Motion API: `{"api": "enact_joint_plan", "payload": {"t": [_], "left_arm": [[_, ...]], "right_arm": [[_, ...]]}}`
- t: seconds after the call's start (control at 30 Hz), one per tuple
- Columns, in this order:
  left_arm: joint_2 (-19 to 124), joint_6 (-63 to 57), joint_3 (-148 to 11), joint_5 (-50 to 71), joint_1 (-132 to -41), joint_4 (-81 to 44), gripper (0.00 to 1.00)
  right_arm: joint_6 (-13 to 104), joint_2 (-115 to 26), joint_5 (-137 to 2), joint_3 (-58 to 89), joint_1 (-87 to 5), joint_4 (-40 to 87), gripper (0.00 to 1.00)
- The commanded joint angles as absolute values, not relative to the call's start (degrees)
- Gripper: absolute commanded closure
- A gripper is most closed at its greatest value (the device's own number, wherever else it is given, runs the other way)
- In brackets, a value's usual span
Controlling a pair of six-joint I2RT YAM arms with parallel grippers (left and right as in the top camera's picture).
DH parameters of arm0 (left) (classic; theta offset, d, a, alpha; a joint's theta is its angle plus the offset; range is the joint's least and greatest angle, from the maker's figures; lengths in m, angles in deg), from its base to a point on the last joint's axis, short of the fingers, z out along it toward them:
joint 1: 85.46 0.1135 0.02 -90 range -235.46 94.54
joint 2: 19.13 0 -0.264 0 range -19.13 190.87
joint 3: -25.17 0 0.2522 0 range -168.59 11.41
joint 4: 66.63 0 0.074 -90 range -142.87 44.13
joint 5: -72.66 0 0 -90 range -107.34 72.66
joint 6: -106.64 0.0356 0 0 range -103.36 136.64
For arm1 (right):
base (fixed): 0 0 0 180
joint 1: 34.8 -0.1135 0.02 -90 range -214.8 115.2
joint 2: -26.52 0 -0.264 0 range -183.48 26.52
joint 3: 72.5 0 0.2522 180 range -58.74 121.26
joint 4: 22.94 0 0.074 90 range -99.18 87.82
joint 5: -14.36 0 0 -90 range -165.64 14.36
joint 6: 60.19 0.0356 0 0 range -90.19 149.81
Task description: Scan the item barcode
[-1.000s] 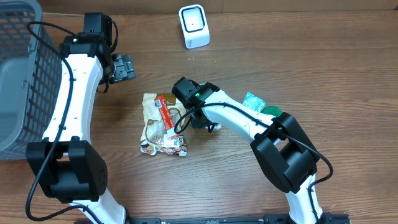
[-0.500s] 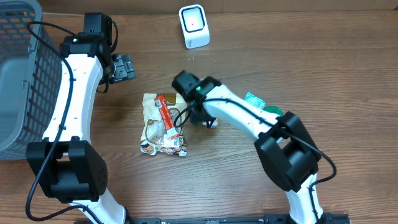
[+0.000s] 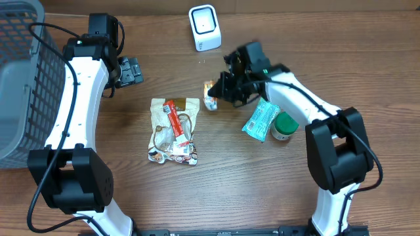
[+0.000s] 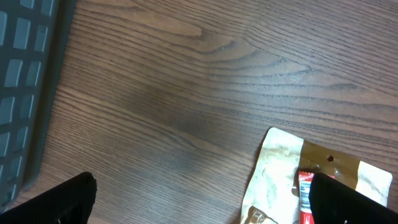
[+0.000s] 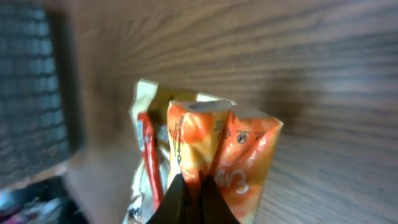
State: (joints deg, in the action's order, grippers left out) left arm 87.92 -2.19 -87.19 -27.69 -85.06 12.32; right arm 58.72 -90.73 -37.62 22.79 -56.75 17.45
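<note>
The wooden table (image 3: 367,59) fills the overhead view, with a grey mesh basket (image 3: 16,78) at its far left edge. The white left arm (image 3: 75,98) runs up beside the basket. The left gripper (image 3: 129,70) hangs empty over bare wood with its jaws wide apart, and its 2 dark fingertips (image 4: 62,199) sit at the bottom corners of the left wrist view.

The right arm (image 3: 298,105) reaches in from the lower right. The right gripper (image 3: 222,90) has its jaws clamped on an orange packet (image 3: 210,96).

A beige snack bag (image 3: 174,131) lies flat near the middle of the table. It carries a red strip with white lettering too small to read.

The white scanner (image 3: 205,27) stands at the top edge. A teal packet (image 3: 260,120) lies under the right arm, just beside a green-lidded tub (image 3: 284,126). No text on either can be made out.

The orange packet sits between the scanner and the beige bag, well short of the scanner. In the right wrist view it is pinched at its lower edge, and its black print and small symbols are too blurred to read.
</note>
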Motion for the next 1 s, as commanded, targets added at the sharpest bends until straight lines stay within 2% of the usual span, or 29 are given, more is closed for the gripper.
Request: {"api": "enact_joint_plan", "payload": {"t": [0.0, 0.27, 0.6, 0.8, 0.83, 0.97], "left_arm": [[86.91, -0.9, -88.11, -28.26, -85.27, 12.45, 0.01], [86.91, -0.9, -88.11, -28.26, -85.27, 12.45, 0.0], [86.91, -0.9, -88.11, -28.26, -85.27, 12.45, 0.0], [86.91, -0.9, -88.11, -28.26, -85.27, 12.45, 0.0], [86.91, -0.9, -88.11, -28.26, -85.27, 12.45, 0.0], [86.91, -0.9, -88.11, -28.26, -85.27, 12.45, 0.0]], "right_arm": [[62.09, -89.33, -23.0, 14.12, -55.92, 9.43, 0.96], [72.95, -89.33, -22.41, -1.12, -55.35, -15.27, 0.96], [73.32, -89.33, -28.01, -3.08, -56.34, -17.06, 0.96], [73.28, -89.33, -28.71, -3.08, -56.42, -17.02, 0.81], [73.3, -89.33, -28.68, -3.08, -56.42, -17.04, 0.74], [73.32, -89.31, -28.49, -3.08, -56.42, -17.06, 0.67]]}}
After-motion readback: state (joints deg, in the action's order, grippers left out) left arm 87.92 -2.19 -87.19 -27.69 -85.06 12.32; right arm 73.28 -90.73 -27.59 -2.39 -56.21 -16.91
